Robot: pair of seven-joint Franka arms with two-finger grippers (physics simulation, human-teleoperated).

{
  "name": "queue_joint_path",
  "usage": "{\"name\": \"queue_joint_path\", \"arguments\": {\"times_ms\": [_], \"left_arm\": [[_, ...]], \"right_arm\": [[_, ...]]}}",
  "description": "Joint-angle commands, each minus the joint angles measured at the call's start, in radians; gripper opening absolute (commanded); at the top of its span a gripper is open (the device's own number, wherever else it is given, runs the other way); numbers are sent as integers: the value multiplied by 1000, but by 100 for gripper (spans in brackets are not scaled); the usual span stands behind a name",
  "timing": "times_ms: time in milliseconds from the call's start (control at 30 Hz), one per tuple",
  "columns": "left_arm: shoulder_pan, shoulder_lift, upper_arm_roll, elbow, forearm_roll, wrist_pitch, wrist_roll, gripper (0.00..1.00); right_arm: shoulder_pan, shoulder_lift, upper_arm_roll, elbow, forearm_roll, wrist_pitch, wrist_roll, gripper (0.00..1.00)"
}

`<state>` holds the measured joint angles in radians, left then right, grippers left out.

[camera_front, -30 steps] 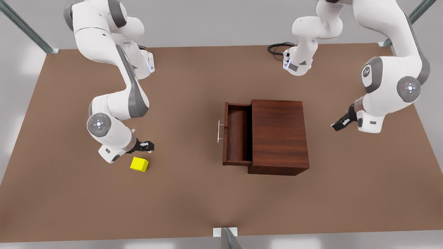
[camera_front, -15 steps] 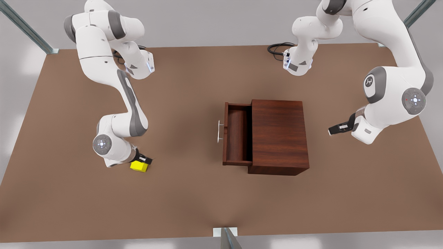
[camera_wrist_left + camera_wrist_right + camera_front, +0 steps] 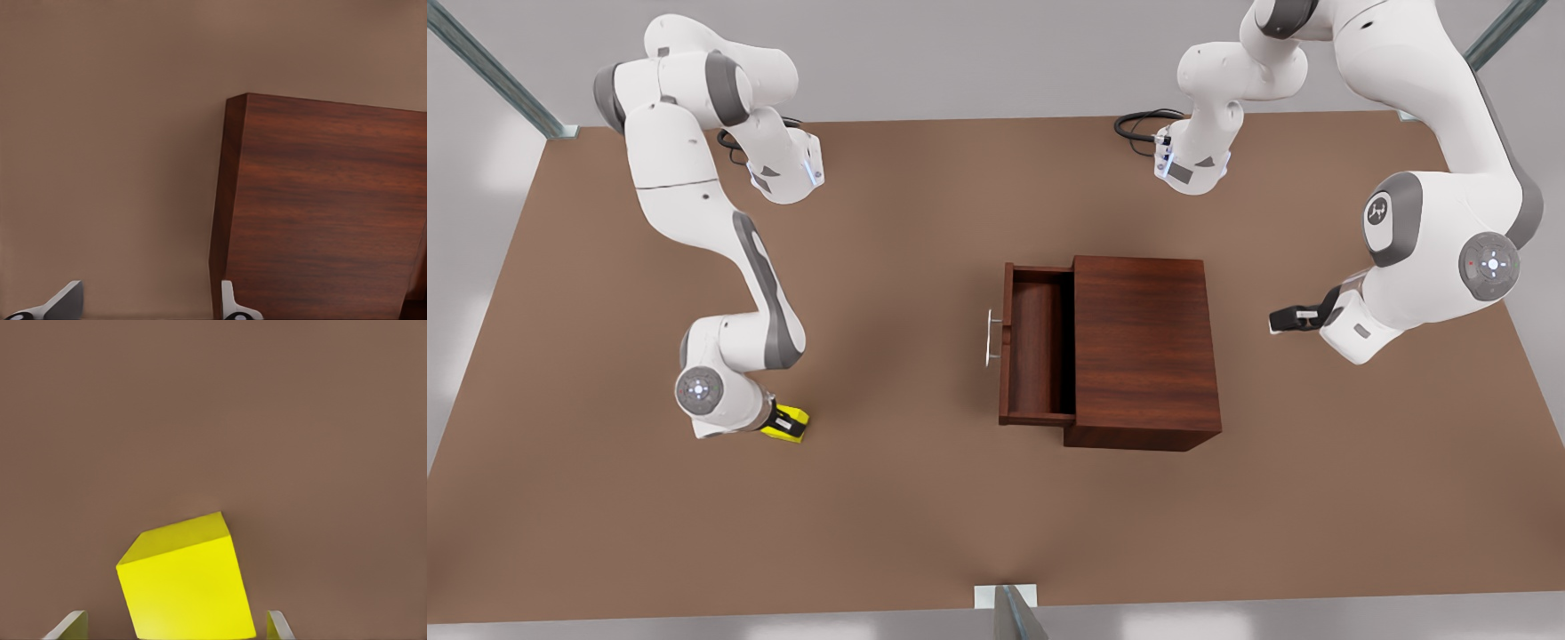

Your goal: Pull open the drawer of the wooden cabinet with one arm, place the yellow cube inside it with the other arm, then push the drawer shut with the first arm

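The drawer [image 3: 1036,347] stands open; right gripper [image 3: 177,628] fingers spread around the yellow cube [image 3: 790,426], not yet lifted; left gripper [image 3: 1282,320], fingers spread, waits.

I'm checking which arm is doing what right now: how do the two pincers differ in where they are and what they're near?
The right pincer is down at the yellow cube on the table, fingers open on either side of it; the left pincer hangs beside the wooden cabinet, on the side away from the open drawer, and waits. The right pincer straddles the cube; the left straddles nothing. Both are open.
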<state>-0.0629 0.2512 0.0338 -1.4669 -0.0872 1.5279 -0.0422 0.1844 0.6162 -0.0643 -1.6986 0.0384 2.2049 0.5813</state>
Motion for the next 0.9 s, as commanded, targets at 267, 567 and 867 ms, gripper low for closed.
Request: {"name": "queue_joint_path", "arguments": {"times_ms": [267, 567, 867], "left_arm": [[-3, -3, 0, -9, 3, -2, 142, 100], [-3, -3, 0, -9, 3, -2, 142, 100], [-3, -3, 0, -9, 3, 0, 139, 100]], "right_arm": [[-16, 30, 31, -7, -34, 18, -69, 100], [-71, 62, 87, -7, -84, 44, -75, 100], [-148, 85, 164, 2, -115, 64, -75, 100]]}}
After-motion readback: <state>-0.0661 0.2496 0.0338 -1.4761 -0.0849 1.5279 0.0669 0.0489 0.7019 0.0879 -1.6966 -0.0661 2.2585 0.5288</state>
